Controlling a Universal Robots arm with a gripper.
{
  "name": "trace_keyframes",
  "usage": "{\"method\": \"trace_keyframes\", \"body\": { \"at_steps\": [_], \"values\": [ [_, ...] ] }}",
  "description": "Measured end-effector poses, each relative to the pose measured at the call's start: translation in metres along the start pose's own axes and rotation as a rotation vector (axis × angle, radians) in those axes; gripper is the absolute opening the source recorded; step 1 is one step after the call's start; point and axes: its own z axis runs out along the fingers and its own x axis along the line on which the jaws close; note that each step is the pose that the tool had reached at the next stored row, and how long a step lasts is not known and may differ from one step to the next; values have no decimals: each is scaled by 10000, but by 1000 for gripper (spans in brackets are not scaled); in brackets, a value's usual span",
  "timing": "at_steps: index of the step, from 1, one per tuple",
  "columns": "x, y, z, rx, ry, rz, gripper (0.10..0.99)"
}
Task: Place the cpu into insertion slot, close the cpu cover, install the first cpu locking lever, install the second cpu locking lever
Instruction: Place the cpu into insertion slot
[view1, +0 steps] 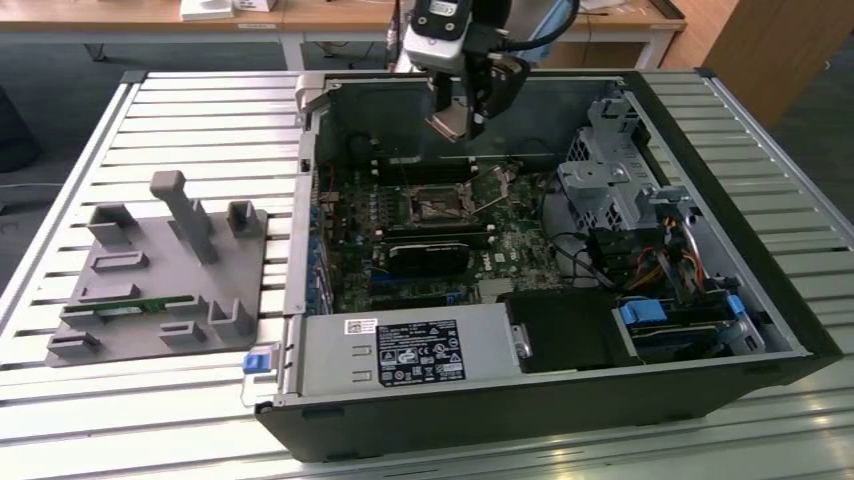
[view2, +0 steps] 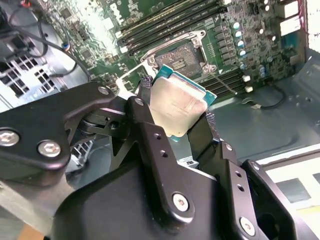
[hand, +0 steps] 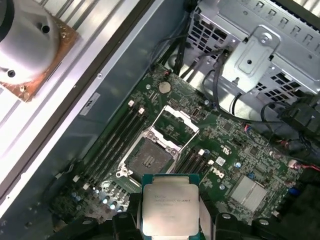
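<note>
Single-arm rig over an open black-and-grey metal computer case (view1: 534, 405) lying on its side on a slatted aluminium bench (view1: 200, 110), with a grey moulded parts fixture (view1: 160, 270) near the bench's edge on the exterior view's left. The black two-finger gripper (view1: 467, 125) hangs above the case, close to its far wall, clamped on the cpu (view2: 177, 107), a small flat square chip with a dull silvery-beige metal top and a green rim. In the second wrist view the fingertips (view2: 145, 90) press on two opposite edges of the chip, leaving its top face and underside free; this edge hold presumably keeps the contact side untouched and lets the chip go down flat. The chip is well clear of the green circuit board (hand: 235, 155) and touches nothing but the fingers. The insertion slot (hand: 147, 157), a small square black socket with a dark centre and metal rim, lies bare near the middle of the board, beside the long black memory slots (hand: 112, 140). The cpu cover (hand: 180, 116), a thin square silver-grey metal frame with a cut-out middle, stands swung back from the slot's right edge in the exterior view, so the opening is accessible from above. Judged from this, the chip is carried but not yet seated, and cover and levers are not yet closed
</note>
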Motion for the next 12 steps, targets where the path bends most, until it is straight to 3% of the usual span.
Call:
{"method": "trace_keyframes", "body": {
  "at_steps": [12],
  "values": [
    [-1, -4, 41, -28, -160, 1920, 541]
  ]
}}
